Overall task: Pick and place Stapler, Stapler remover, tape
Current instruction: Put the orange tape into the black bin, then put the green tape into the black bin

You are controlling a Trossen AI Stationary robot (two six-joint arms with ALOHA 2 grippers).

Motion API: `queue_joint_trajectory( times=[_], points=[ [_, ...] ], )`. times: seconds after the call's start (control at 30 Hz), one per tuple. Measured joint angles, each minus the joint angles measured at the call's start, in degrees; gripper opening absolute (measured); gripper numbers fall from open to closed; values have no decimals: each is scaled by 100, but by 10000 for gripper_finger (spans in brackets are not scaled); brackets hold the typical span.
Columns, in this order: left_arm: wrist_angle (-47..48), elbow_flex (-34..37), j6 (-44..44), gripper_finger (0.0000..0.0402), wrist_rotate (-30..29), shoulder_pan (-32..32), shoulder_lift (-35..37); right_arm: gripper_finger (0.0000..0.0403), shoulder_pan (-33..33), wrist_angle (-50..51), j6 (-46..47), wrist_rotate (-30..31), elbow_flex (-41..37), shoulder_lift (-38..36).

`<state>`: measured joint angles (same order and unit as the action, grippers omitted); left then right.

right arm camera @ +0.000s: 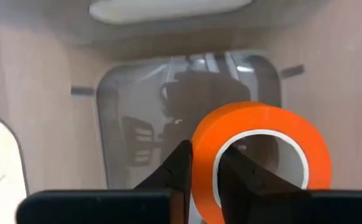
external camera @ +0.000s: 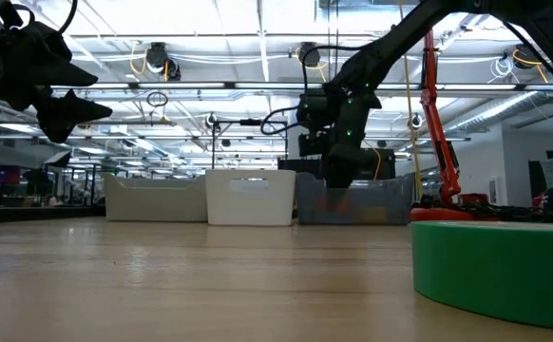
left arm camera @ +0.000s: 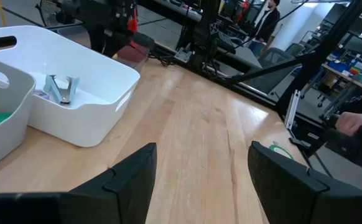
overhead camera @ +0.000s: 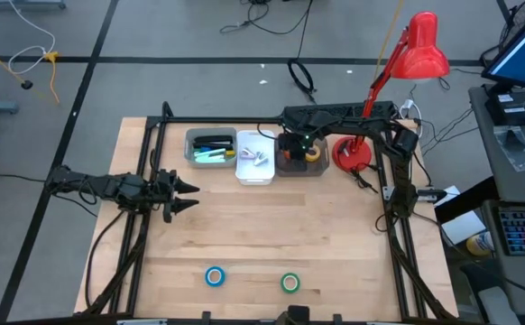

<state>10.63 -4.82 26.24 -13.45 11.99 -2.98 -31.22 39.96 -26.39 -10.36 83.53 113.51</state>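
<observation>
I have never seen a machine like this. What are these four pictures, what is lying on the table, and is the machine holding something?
This is a robot with two dark arms at a pale wooden table; each arm ends in a two-finger claw. One picture looks straight down from above, one looks level across the tabletop, and two come from small cameras on the arms' wrists.

The right claw is over the clear plastic bin at the far side and pinches the wall of an orange tape ring, one finger inside the ring and one outside. No other tape ring lies in that bin. The left claw waits open at the left side, holding nothing.

A blue tape ring and a green tape ring lie near the front edge. Beside the clear bin stand a white bin and a grey bin.
</observation>
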Motion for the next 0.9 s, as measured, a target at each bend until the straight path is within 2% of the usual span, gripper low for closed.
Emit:
queue_joint_trajectory(
  times=[0.17,0.4,0.77,0.9],
  points=[
    [0,0,2,250,0,0,0,42,-31,56,11,223,3,-4],
    [0,0,-20,250,0,0,0,49,-48,132,4,134,4,-4],
    [2,0,-22,250,0,-2,0,117,-44,51,15,170,4,-4],
    [1,0,-22,250,0,0,0,130,-16,79,17,383,4,-54]
  ],
)
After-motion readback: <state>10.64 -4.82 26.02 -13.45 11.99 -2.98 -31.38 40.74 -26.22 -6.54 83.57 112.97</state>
